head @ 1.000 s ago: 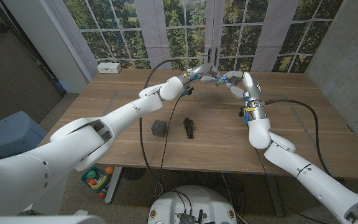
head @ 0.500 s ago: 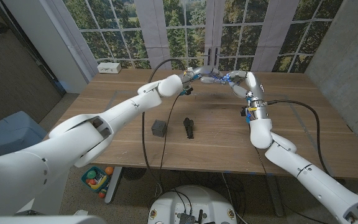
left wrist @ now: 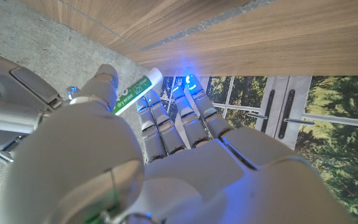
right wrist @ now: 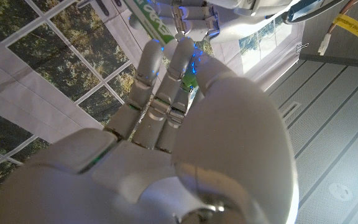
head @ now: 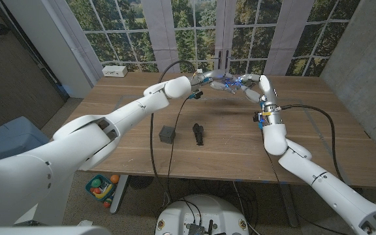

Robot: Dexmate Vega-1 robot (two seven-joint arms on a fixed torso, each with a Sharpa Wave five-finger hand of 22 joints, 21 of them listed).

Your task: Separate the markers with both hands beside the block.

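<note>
The joined markers [head: 230, 85], white with a green label, hang in the air above the table's far middle. My left hand [head: 209, 79] is opening on one side of them and my right hand [head: 252, 88] grips them from the other, fingers nearly meeting. In the left wrist view the marker [left wrist: 133, 93] sticks out past my left hand [left wrist: 166, 162], with the right hand's fingers [left wrist: 17, 106] beside it. The right wrist view has the marker [right wrist: 146, 14] beyond my right hand [right wrist: 166, 124]. The dark block [head: 168, 134] sits on the wooden table [head: 99, 104], below the hands and nearer to me.
A small black object [head: 198, 134] lies just right of the block. A white box [head: 115, 70] stands at the far left corner. Black cables [head: 152, 147] run from both arms across the table. A blue bin [head: 8, 140] stands left of the table, on the floor.
The right hand stays closed on the markers above the far table while the left opens. The left forearm has swung a little farther out, and the right hand has tilted slightly toward the window.
</note>
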